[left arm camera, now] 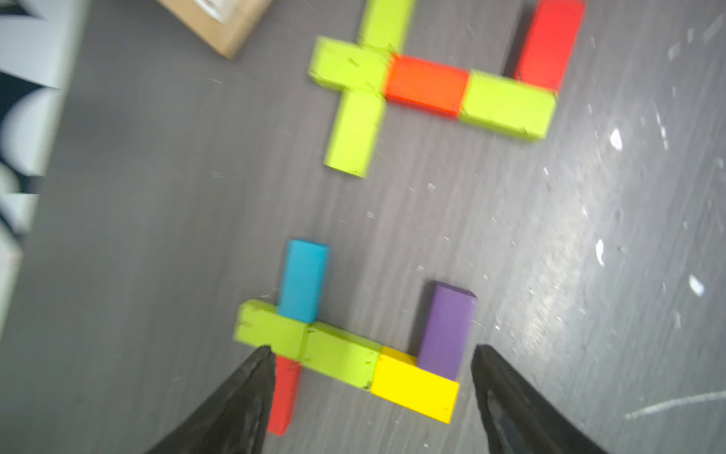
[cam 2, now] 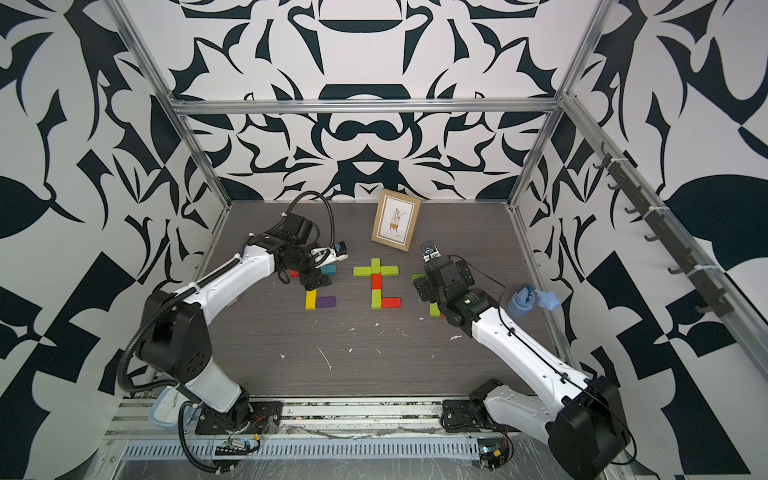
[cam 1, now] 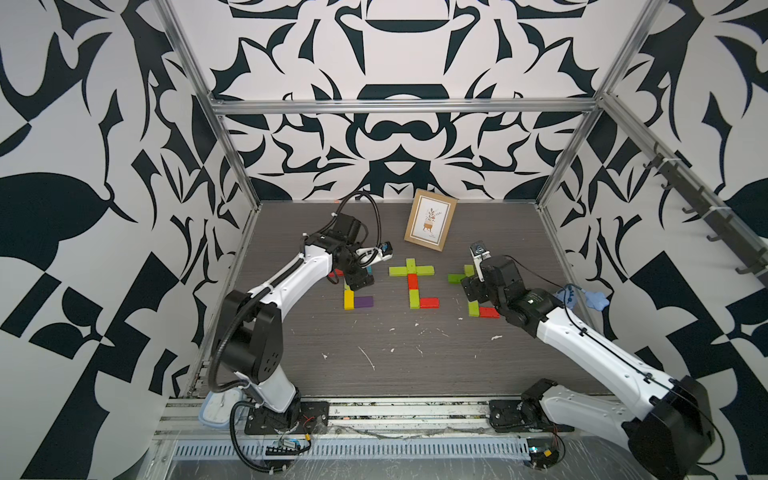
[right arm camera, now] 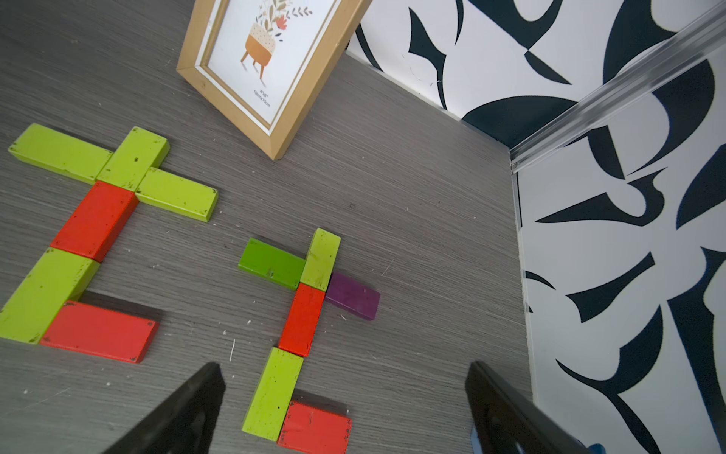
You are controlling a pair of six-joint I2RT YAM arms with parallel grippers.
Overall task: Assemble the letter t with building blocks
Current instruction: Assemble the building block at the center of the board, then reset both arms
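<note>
Building blocks [cam 1: 412, 281] are laid flat on the worktop [cam 1: 415, 361] as three t figures in a row, with gaps between them, six blocks each.

- Middle t [cam 2: 376, 281]: four lime green, two red.
- Left t [left arm camera: 341, 355]: two lime green; one each blue, red, yellow, purple.
- Right t [right arm camera: 301, 320]: two lime, one darker green, two red, one purple. It is kept apart from the side wall.

One picture frame [cam 1: 430, 220] is stood just behind the middle t. The worktop's front half is left open.

The left pincer [left arm camera: 371, 350] is spread wide over the left t's stem and grips nothing. The right pincer [right arm camera: 343, 365] is spread wide over the right t's lower end and is empty.
</note>
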